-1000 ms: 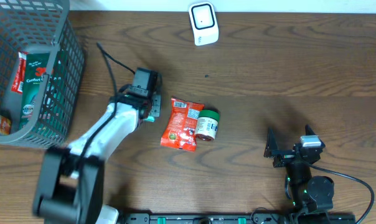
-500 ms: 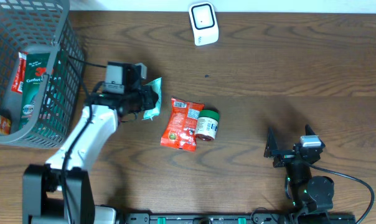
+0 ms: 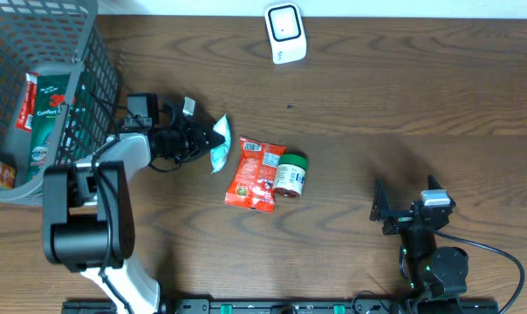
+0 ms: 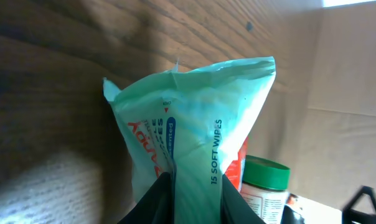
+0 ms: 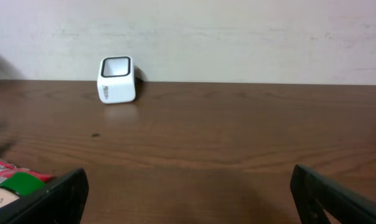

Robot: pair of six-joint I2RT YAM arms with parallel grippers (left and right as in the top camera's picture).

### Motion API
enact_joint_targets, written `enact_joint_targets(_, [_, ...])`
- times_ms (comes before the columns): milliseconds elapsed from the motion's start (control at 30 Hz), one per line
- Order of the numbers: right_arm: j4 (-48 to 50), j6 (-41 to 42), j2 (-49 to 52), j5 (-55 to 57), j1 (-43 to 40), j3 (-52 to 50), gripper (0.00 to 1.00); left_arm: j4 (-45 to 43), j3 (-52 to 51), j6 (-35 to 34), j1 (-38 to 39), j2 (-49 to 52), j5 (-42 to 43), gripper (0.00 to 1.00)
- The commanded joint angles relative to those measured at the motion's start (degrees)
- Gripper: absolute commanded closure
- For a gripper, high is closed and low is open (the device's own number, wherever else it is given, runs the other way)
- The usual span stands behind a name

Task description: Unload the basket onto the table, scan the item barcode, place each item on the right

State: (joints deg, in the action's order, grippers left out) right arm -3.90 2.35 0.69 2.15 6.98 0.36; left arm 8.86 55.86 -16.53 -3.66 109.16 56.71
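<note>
Left fingers (image 4: 152, 204) pinch pack (image 4: 194, 130) marked "15 SOFT WIPES".

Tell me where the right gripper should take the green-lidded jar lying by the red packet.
Take the jar by its labelled body, coming down from above with the open right gripper, fingers across its round flanks. It seems to lie on its side, lid toward the scanner; its left flank sits against the red packet, so that finger gets little room.

Dark wood table (image 3: 377, 105) — grey basket (image 3: 98, 96) at far left, white scanner (image 3: 284, 33) at far centre. Mid-table: red packet (image 3: 255, 174) lying flat, green-lidded jar (image 3: 290, 175) touching its right edge.
</note>
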Motion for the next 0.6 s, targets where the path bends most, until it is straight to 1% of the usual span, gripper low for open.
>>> enact_joint_targets(0, [-0.2, -0.5, -0.3, 0.1, -0.2, 0.0, 0.01, -0.5, -0.2, 0.0, -0.9, 2.3, 5.6, 0.85])
enact_joint_targets(133, [-0.2, -0.5, -0.3, 0.1, -0.2, 0.0, 0.01, -1.4, -0.2, 0.3, -1.2, 4.5, 5.6, 0.85])
enact_joint_targets(333, [-0.2, -0.5, -0.3, 0.1, -0.2, 0.0, 0.01, -3.5, -0.2, 0.3, -3.3, 4.9, 3.7, 0.83])
enact_joint_targets(367, [-0.2, -0.5, -0.3, 0.1, -0.2, 0.0, 0.01, -3.4, -0.2, 0.3, -3.6, 4.9, 2.7, 0.78])
enact_joint_targets(400, [-0.2, -0.5, -0.3, 0.1, -0.2, 0.0, 0.01, -3.3, -0.2, 0.3, -3.9, 4.9, 1.7, 0.77])
enact_joint_targets(467, [-0.2, -0.5, -0.3, 0.1, -0.2, 0.0, 0.01, -3.2, -0.2, 0.4, -4.2, 4.9, -0.6, 0.7])
enact_joint_targets(567, [-0.2, -0.5, -0.3, 0.1, -0.2, 0.0, 0.01, -3.2, -0.2, 0.4, -4.3, 4.9, -2.0, 0.67])
